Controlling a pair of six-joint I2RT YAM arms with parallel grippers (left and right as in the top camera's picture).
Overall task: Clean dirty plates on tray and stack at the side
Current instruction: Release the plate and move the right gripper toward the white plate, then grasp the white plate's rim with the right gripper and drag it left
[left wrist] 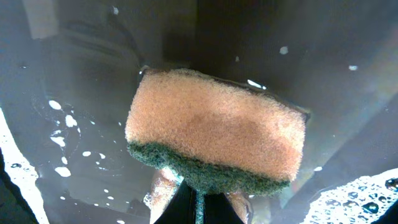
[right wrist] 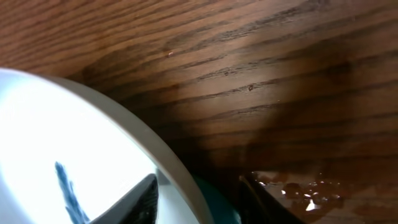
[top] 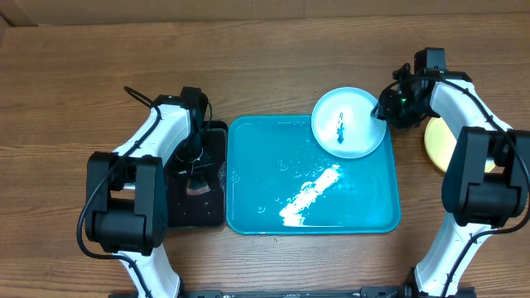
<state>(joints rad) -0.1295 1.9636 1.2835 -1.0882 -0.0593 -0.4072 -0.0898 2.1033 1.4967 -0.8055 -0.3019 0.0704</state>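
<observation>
The plate, light cyan with a white centre, sits at the far right corner of the tray, facing up. Its far side reaches over the tray's raised rim, so it probably lies slightly tilted, though that cannot be confirmed. Being round it has no long axis, but the dark smear in its middle runs roughly from the desk's far edge toward the near edge. The right claw meets the plate at its right-hand rim, with 1 finger above the inner surface and 1 outside it. The jaws straddle the rim, but whether they already pinch it cannot be told. This hold probably serves to steady or lift the plate for scrubbing. The left claw is clamped on a sponge over the black tray, which stands just beside the cyan tray's left edge and holds water, so this looks like wetting the sponge before wiping. The sponge's long axis lies across the fingers, with its orange face toward the wrist camera and its green scouring layer nearest the fingers. The cyan tray's long axis runs left to right across the desk. A yellow plate lies on the desk's right side, half hidden by the right arm, likely the stacking spot.
</observation>
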